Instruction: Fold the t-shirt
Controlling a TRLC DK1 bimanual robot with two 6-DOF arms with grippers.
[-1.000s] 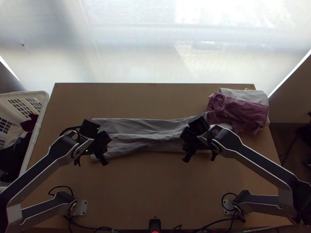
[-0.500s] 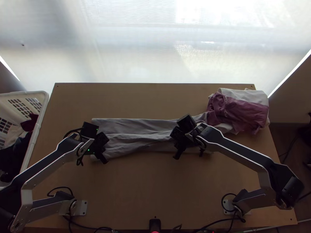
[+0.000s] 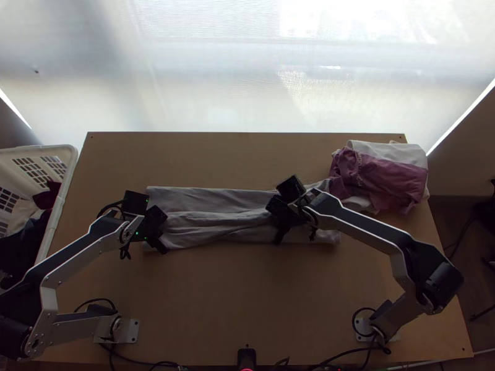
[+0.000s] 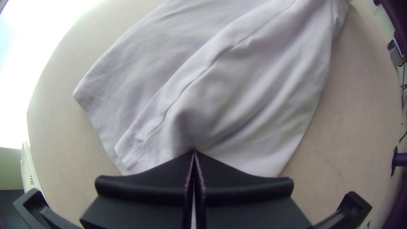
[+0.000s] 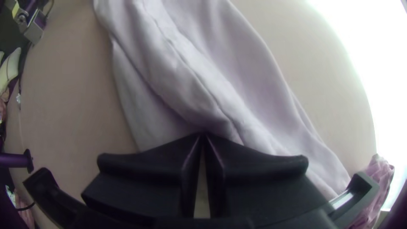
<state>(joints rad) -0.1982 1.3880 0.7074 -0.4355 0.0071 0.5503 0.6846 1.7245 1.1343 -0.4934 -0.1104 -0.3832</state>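
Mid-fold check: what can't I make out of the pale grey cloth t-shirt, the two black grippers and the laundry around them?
- Wrist views: whether fabric is pinched inside the left gripper or right gripper; their own fingers hide it.
- Top view: the pale grey cloth t-shirt directly under the right gripper, which covers it.
- Top view: lower layers of the mauve-and-white cloth pile, under upper ones.
- Top view: the white plastic basket's far side, cut by the left edge.

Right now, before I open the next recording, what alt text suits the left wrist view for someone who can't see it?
Left gripper with its black jaws closed on a pale grey garment, which lies in soft folds with a long seam on a light wooden table; a white basket shows beyond the table's edge.
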